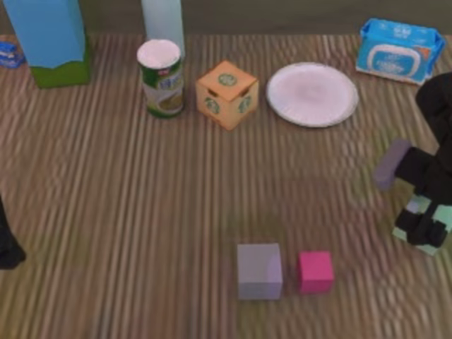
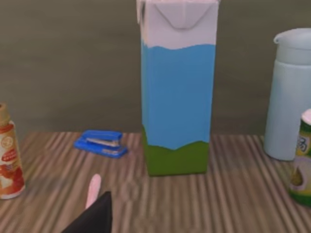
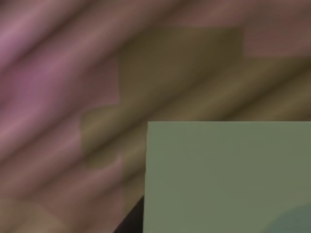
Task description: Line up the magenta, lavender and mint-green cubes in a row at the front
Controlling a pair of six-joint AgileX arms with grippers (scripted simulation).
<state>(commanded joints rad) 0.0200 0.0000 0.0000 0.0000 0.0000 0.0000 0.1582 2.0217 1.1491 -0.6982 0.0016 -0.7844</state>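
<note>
Three cubes, one each: lavender cube [image 1: 259,271], magenta cube [image 1: 315,272], mint-green cube [image 1: 421,227] pinched by right gripper [image 1: 422,227] fingers.

Mostly hidden beneath the right gripper [image 1: 422,227] near the table's right edge: the mint-green cube [image 1: 429,247], only slivers showing; fingers' stance unreadable. Cropped at the top view's left edge, the left arm [image 1: 8,247] (just a dark stub) and the blue stapler [image 1: 8,54]. In the right wrist view's lower-right corner, a blurred mint-green face [image 3: 228,174], cut off.
</note>
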